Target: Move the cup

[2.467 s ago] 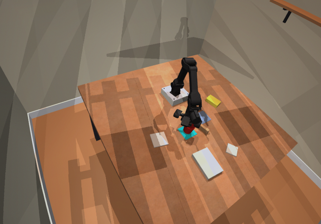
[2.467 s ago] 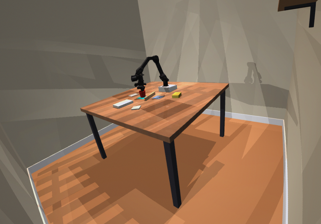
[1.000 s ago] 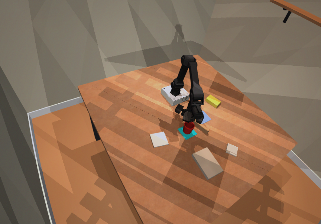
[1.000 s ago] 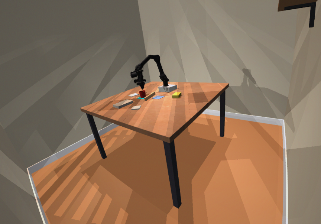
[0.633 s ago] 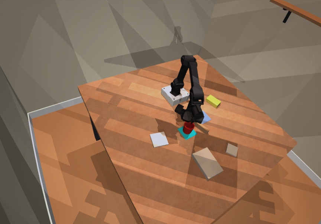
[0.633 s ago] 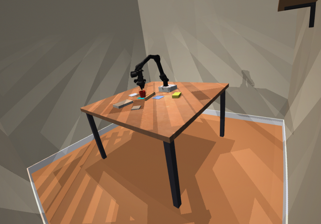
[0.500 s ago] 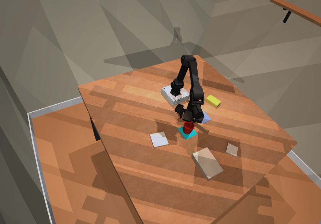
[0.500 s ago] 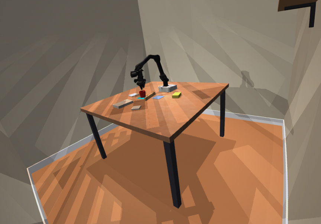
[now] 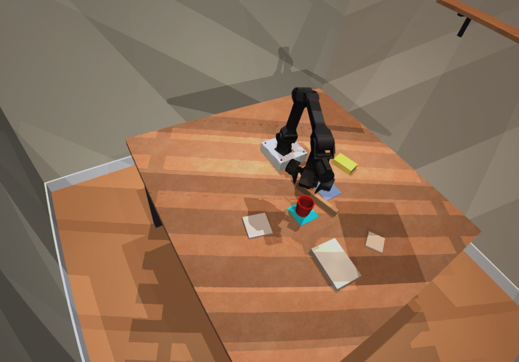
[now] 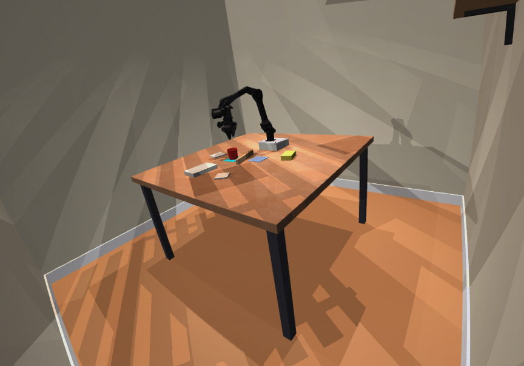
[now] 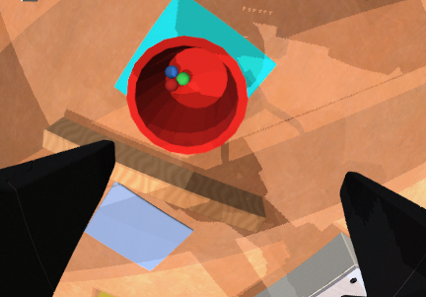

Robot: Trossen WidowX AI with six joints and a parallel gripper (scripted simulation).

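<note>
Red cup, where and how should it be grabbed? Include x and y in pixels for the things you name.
Probably best by its rim (image 11: 238,66), from above, one finger inside and one outside: the cup (image 9: 304,206) (image 10: 232,153) (image 11: 187,140) stands upright, open-topped, its thin wall exposed. Keep clear of the marbles inside.

Lab-like robot workspace: black arm (image 9: 320,128) (image 10: 259,99) on wooden table (image 9: 268,274) (image 10: 253,192), plain grey walls (image 9: 125,35) (image 10: 359,78).
</note>
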